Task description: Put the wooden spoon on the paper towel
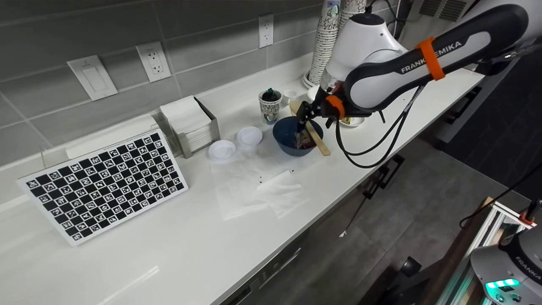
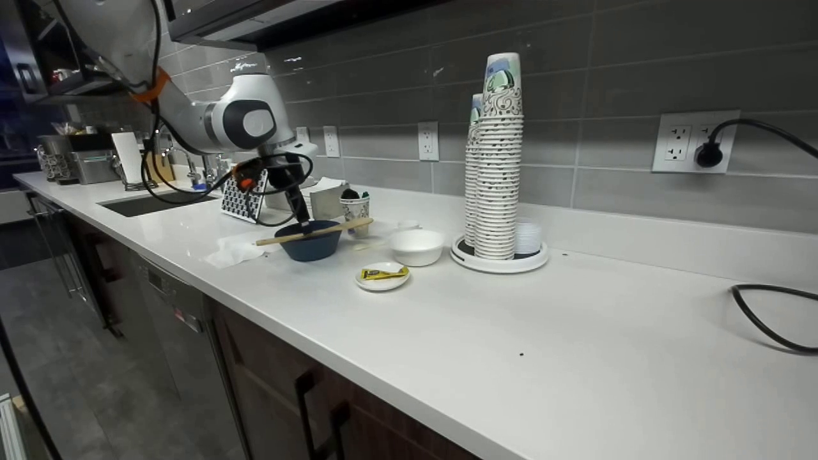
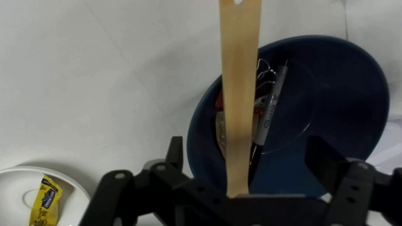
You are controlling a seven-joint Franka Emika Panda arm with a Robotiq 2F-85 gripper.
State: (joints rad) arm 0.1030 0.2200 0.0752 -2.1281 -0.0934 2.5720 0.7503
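The wooden spoon (image 3: 239,94) lies across the top of the blue bowl (image 3: 333,94), its handle reaching past the rim, off the paper towel (image 1: 279,192), which is spread on the counter (image 1: 182,254) to the near left of the bowl in an exterior view. Above the bowl the gripper (image 3: 245,151) points down with its jaws parted: the wrist view shows the handle between the two fingers (image 3: 175,153), a gap on either side (in both exterior views the fingertips are too dark and small to judge by). The wrist view also looks into the bowl, where a grey marker (image 3: 271,106) lies just right of the handle and a red object (image 3: 219,101) is partly covered. A white dish (image 2: 381,285) bearing a yellow packet (image 2: 383,274) sits in full sight in an exterior view, with a white bowl (image 2: 416,251) just beyond it to the right, while in an exterior view the arm (image 1: 377,87) hides part of that dish. There, two small white rounds (image 1: 222,150) (lids or saucers, I cannot tell which) show left of the blue bowl, near a metal holder (image 1: 185,146) of stacked paper.
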